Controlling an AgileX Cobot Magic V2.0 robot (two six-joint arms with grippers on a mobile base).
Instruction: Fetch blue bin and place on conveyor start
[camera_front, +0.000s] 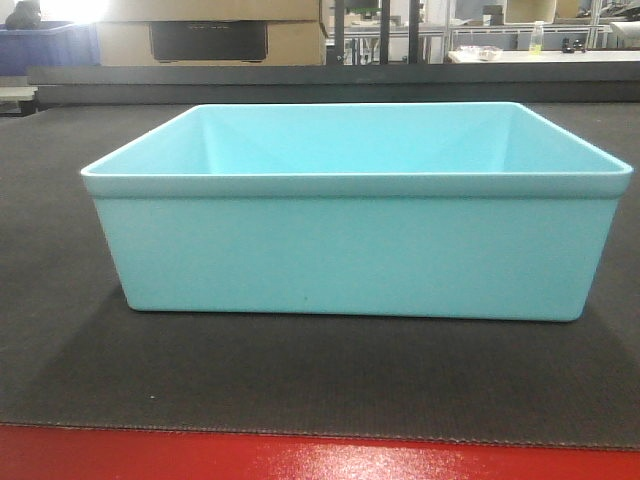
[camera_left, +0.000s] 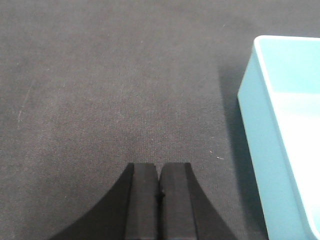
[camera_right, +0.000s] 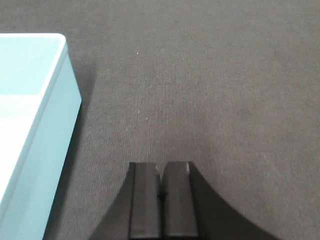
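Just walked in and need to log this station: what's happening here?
Nothing is being held. The pale turquoise plastic tub sits upright and empty on the black textured conveyor belt, behind its red edge strip. The left gripper and right gripper are both shut and empty, over bare belt on either side of the tub, clear of its walls.

One blue bin (camera_front: 350, 250) sits on one conveyor start (camera_front: 300, 385), a single dark belt with one red strip (camera_front: 300, 458) along its near edge. Two grippers show, the left gripper (camera_left: 159, 200) and the right gripper (camera_right: 161, 200), each with two black fingers pressed together. In the background stand one cardboard box (camera_front: 210, 30) and one small bottle (camera_front: 538, 38).
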